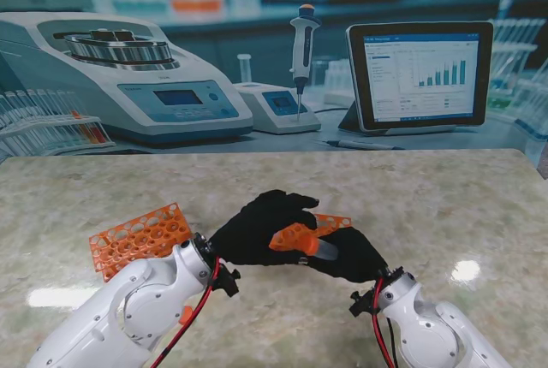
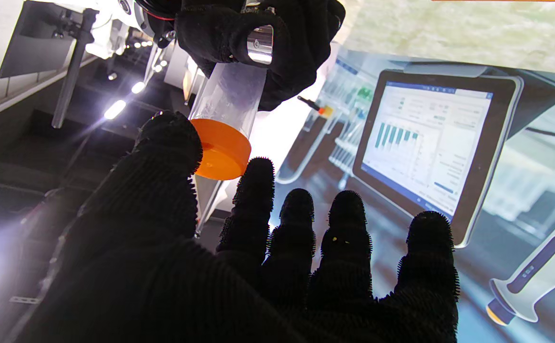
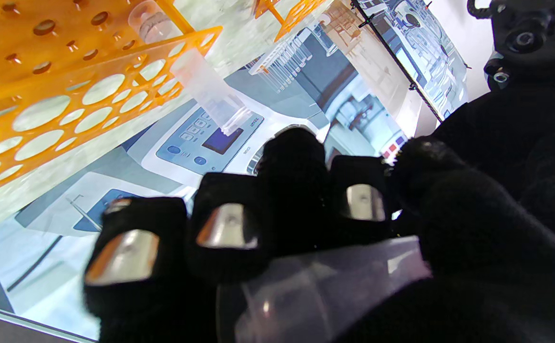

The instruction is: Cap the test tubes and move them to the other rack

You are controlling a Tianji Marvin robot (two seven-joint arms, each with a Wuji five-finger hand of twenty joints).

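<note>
One test tube [image 2: 230, 97] sits clamped in the right hand [image 1: 347, 252], its orange cap [image 2: 222, 150] pinched by the left hand [image 1: 257, 227]. Capping looks underway; another tube [image 3: 206, 88] waits uncapped in the rack [image 3: 58, 81] beyond the right fingers.

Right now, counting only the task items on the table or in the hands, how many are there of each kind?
orange tube racks: 2
clear test tubes: 2, one in the right hand at, one standing in a rack
orange caps: 2, one on the held tube, pinched by the left hand, one on the table by the left arm
Total: 6
</note>
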